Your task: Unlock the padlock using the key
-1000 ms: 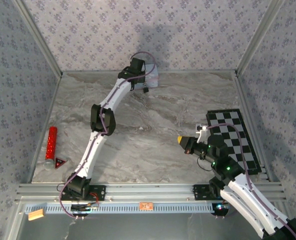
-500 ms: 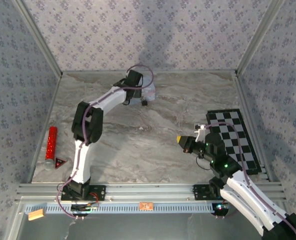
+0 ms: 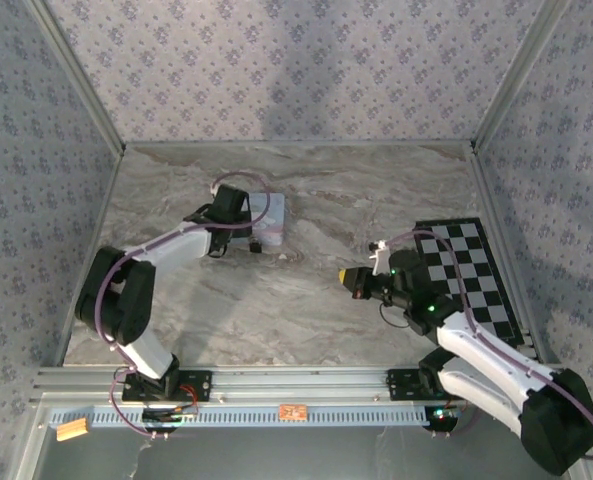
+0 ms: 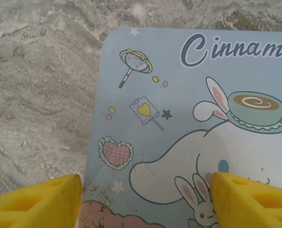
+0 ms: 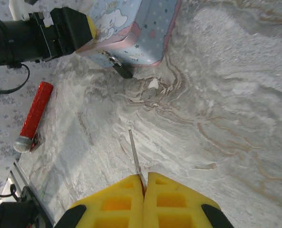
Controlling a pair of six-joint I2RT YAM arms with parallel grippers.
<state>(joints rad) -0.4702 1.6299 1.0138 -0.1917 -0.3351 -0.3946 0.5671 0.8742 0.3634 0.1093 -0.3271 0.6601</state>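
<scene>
While the right gripper (image 5: 144, 179) has its yellow tips pressed together on the key (image 5: 135, 159), the thin dark blade sticks out toward 11 o'clock in the right wrist view and touches nothing else above the marble table (image 3: 326, 190). From above, this gripper sits at about 4 o'clock from the table's middle and points toward 9 o'clock. A checkered board (image 3: 471, 272) lies behind it at 3 o'clock.

The padlock (image 5: 122, 69) is well apart from the key. Its small black body hangs from a silvery clasp on the side of a pale blue cartoon tin (image 4: 179, 95), and in the right wrist view it lies at 12 o'clock from the key's tip. From above, the tin lies at 10 o'clock from the table's middle, with the padlock at the middle of its 6 o'clock side.

The left gripper (image 4: 145, 199) stands over the tin with its jaws spread wide. In the left wrist view one of its yellow fingers (image 4: 36, 199) shows at 7 o'clock, just past the lid's edge, and the other shows at 5 o'clock over the printed lid. They may be touching the tin, but the view is too close to say.

A red tube (image 5: 35, 113) lies at 9 o'clock in the right wrist view, well apart from the tin.
</scene>
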